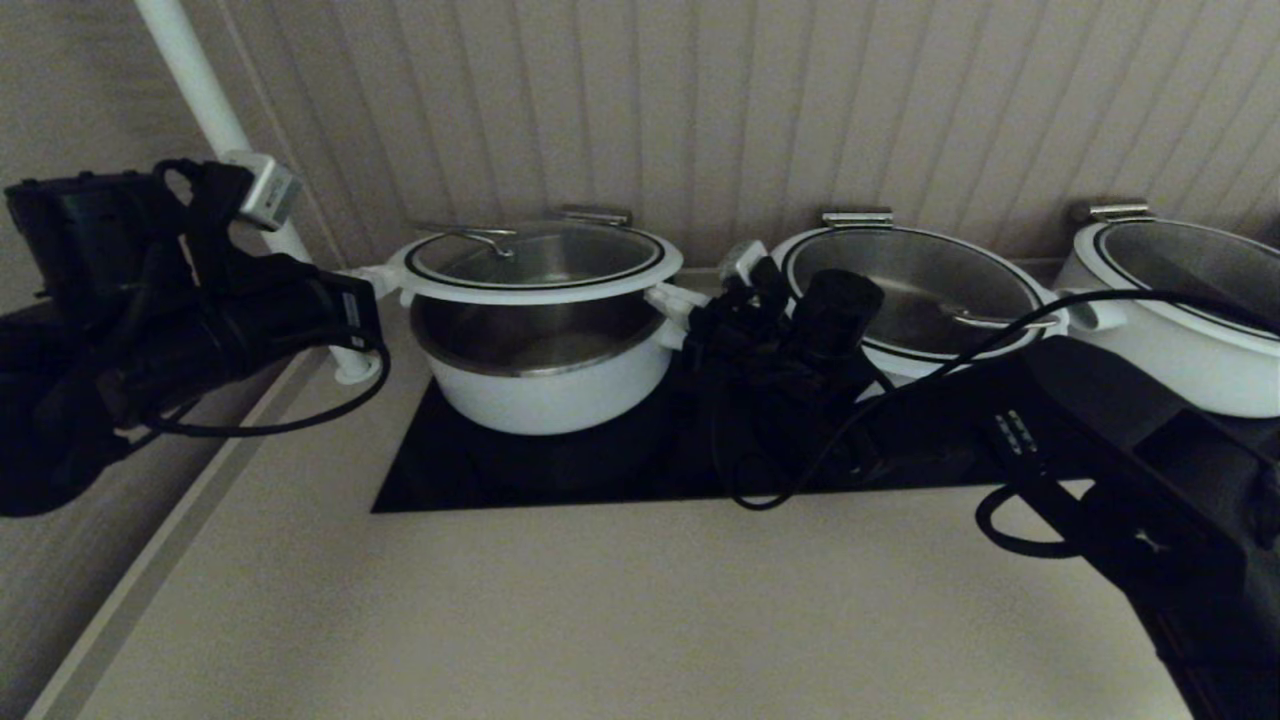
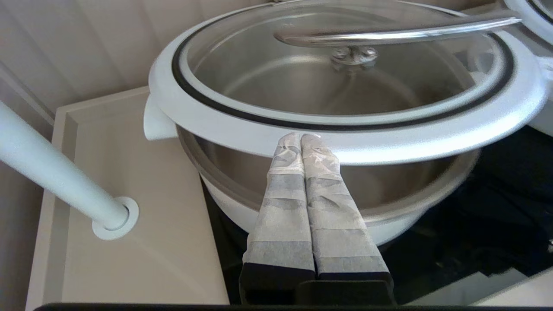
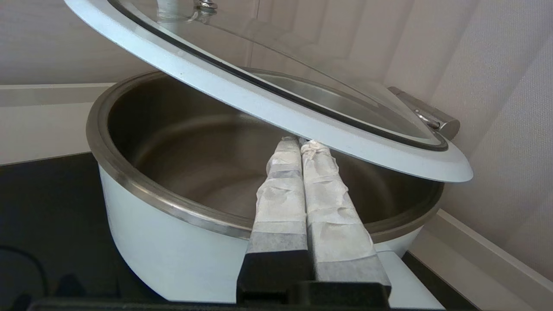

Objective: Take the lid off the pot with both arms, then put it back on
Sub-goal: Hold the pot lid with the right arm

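Basically no readable writing anywhere. Round glass lid (image 1: 540, 262) with white rim hangs above the white, steel-lined pot (image 1: 545, 375) on the black cooktop. Left end effector (image 2: 300, 139) and right end effector (image 3: 298, 142), fingers closed together, paper-wrapped, prop its rim from opposite sides.

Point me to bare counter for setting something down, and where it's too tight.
Free: the pale counter in front of the black cooktop, between the arms. A small strip lies left of the pot, by the white pole. Crowded: right gripper fills the gap between pot and middle pot; left gripper props the lifted lid.
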`<state>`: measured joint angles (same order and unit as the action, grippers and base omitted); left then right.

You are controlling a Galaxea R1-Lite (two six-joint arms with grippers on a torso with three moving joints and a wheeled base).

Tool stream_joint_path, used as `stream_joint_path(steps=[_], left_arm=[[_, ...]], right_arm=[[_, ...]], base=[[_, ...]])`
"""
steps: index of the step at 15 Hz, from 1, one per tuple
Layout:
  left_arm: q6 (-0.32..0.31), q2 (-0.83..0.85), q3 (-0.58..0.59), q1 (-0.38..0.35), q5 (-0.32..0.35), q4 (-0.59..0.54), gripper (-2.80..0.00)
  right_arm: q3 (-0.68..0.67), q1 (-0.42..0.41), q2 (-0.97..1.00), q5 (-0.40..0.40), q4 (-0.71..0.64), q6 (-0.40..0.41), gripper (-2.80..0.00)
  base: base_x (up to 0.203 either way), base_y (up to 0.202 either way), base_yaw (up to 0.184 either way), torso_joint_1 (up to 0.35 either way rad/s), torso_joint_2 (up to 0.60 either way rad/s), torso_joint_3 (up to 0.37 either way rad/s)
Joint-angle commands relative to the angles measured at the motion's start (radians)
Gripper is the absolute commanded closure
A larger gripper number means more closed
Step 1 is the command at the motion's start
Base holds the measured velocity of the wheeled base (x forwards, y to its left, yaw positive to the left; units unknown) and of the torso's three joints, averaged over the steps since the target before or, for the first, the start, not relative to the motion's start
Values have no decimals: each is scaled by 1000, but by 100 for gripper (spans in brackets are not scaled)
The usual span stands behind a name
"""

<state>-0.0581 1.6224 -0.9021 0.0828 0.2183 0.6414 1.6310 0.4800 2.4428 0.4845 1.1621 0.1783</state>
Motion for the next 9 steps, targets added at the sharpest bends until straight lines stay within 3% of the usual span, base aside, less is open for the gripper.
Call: stream_joint_path(steps=[1,9], left_arm=[[0,-32,25,0,1,4,0],[0,-116,150,0,1,8,0]], right_arm=[[3,-5,-1,3,7,1,0],[34,-17,5,3,1,1,0]], base=[[0,0,0,0,0,0],[0,0,0,0,0,0]])
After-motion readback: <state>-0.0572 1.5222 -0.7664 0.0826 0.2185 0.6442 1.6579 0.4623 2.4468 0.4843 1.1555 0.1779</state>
